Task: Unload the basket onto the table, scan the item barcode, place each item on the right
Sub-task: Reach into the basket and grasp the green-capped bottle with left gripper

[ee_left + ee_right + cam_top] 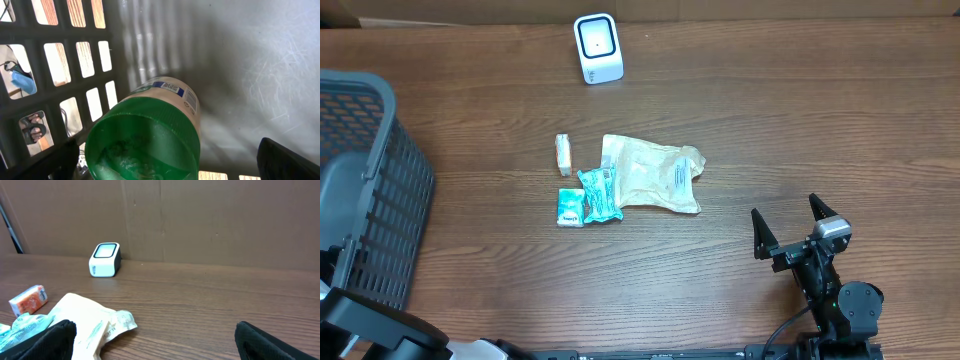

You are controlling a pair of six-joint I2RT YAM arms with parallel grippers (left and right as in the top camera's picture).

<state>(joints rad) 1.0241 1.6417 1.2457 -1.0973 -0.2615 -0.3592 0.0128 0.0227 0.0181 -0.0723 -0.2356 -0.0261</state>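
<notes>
Far left inside the basket [390,170], our left hand [169,161] stands wide, empty, green-lidded jar [150,130] just ahead, lid end facing it; we judge left nearer. Right hand [784,207], wide and empty, hovers over the worktop [740,100] far right.

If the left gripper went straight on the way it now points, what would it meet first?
The green-lidded jar in the grey basket; it sits in line between the left gripper's open fingers. How near it is, I cannot tell.
</notes>
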